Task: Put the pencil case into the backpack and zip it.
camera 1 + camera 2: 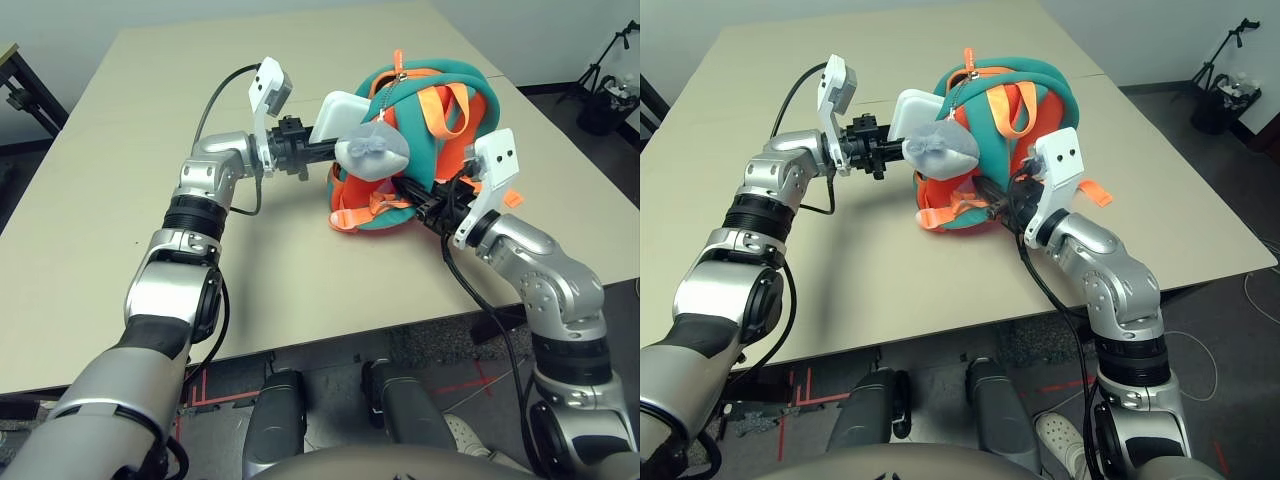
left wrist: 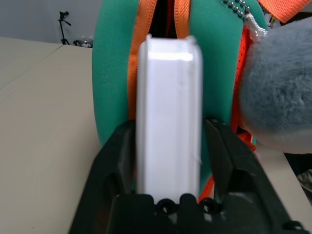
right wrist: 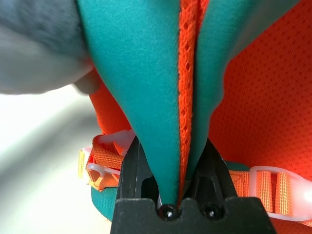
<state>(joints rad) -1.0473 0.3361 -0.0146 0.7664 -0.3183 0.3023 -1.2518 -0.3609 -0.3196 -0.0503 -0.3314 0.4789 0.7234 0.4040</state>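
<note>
We see our left arm reaching fwd over the table, forearm bent inward; its black two-finger left gripper [image 2: 168,161] is opening edge-on round the flat white hard pencil case [image 2: 168,114]. Our right arm bends at the elbow, wrist angled inward; black right gripper [image 3: 170,163] pinches a teal-and-orange fold of the small orange backpack [image 1: 430,140].

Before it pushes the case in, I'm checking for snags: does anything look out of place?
The grey plush charm hangs across the backpack right beside the pencil case edge-on in the opening left end effector. It could get in the way. The right end effector pinches the teal trim.
</note>
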